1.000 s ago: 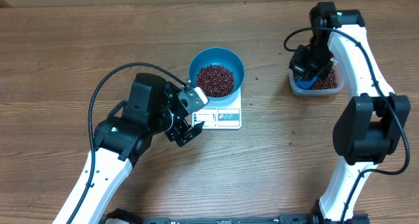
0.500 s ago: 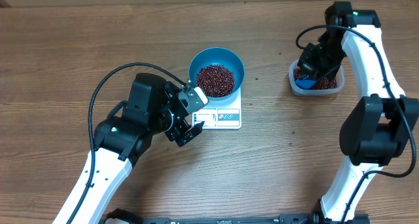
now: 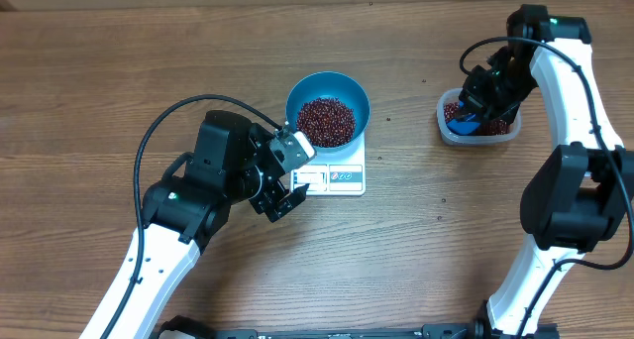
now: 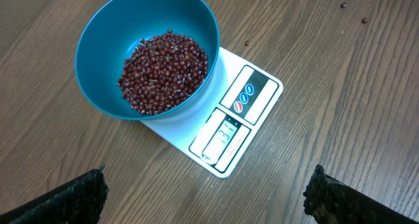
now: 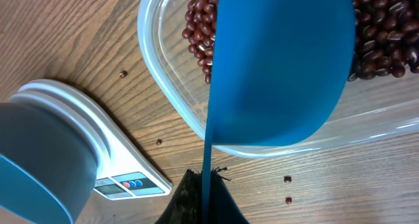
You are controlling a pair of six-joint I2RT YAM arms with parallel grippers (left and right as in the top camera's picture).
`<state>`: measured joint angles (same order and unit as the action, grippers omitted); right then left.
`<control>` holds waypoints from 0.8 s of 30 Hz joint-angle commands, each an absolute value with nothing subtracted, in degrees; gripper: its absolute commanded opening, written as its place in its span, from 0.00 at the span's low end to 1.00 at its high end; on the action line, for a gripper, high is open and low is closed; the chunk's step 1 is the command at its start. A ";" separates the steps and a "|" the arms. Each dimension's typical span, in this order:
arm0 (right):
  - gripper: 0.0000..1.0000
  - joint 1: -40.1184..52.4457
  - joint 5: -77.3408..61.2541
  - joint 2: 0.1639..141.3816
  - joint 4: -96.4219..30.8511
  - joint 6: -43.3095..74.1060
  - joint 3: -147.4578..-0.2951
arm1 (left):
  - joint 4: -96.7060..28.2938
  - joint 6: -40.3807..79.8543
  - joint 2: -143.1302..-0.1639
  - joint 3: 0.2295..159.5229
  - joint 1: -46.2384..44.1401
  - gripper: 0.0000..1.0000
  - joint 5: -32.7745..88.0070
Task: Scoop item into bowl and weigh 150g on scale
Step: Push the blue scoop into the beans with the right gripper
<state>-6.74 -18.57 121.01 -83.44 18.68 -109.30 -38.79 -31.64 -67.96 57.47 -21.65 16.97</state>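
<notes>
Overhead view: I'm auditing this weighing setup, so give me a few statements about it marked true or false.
1. The round deep blue plastic bowl sits on the flat white digital scale. True.
2. The bowl is empty. False: it holds small dark red-brown beans.
3. The left gripper grips the bowl. False: its jaws stand open, holding nothing.
4. The right gripper is shut on the blue plastic scoop at the clear rectangular plastic tub. True.
</notes>
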 commanded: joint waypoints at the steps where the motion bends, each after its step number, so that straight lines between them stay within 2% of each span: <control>1: 0.04 -8.19 -21.89 117.80 -83.29 15.92 -111.07 | -38.76 -30.65 -68.16 59.02 -21.39 1.00 17.45; 24: 0.04 -15.16 -29.87 117.82 -86.76 1.76 -111.02 | -38.76 -30.65 -68.16 59.02 -21.39 1.00 17.43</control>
<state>-14.20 -27.79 121.01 -86.59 4.80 -109.30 -38.79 -31.64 -67.96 57.47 -21.65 16.97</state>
